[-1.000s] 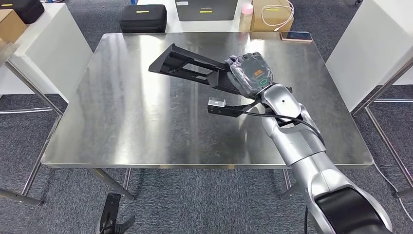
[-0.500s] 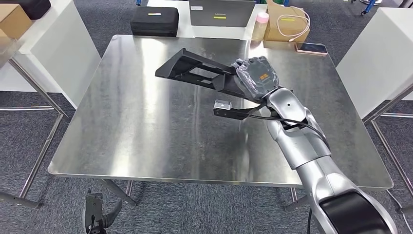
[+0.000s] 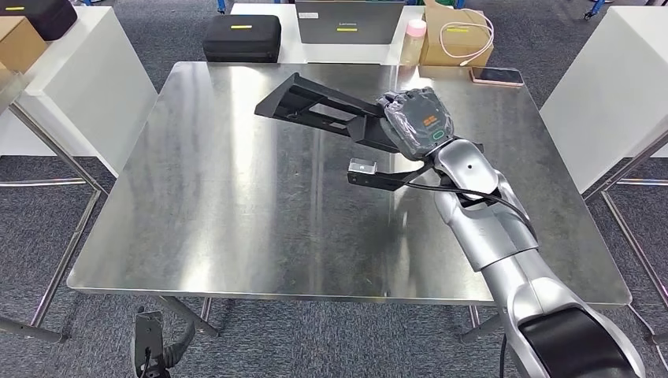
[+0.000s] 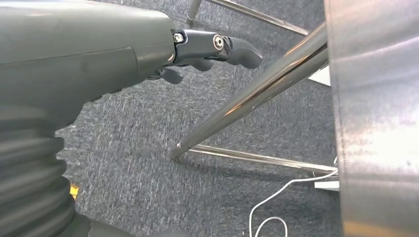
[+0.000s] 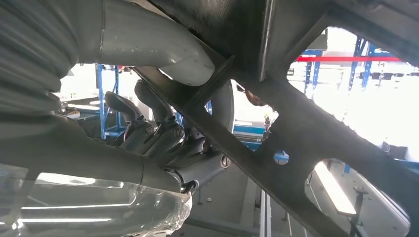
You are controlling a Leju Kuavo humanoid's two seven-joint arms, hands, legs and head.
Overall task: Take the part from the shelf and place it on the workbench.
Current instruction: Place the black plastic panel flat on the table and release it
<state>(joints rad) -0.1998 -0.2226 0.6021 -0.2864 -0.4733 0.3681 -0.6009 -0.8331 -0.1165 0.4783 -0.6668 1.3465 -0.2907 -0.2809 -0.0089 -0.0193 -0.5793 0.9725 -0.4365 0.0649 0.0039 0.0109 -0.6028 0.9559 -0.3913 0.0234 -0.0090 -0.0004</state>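
A long black framed part with cut-out openings hangs above the steel workbench, stretching from my right hand toward the far left. My right hand grips its near end, fingers wrapped around the frame. The right wrist view looks along the part's black struts, with my thumb and fingers closed about them. My left hand hangs beside the bench, below its edge, fingers loosely apart and holding nothing.
At the bench's far edge lie a phone, a cardboard box with a cable, a pink-capped bottle and a black case. White tables stand on both sides. Bench legs cross near my left hand.
The head camera has shifted, so the whole scene sits slightly differently. My right hand still holds the part above the bench, a little farther out over it than before.
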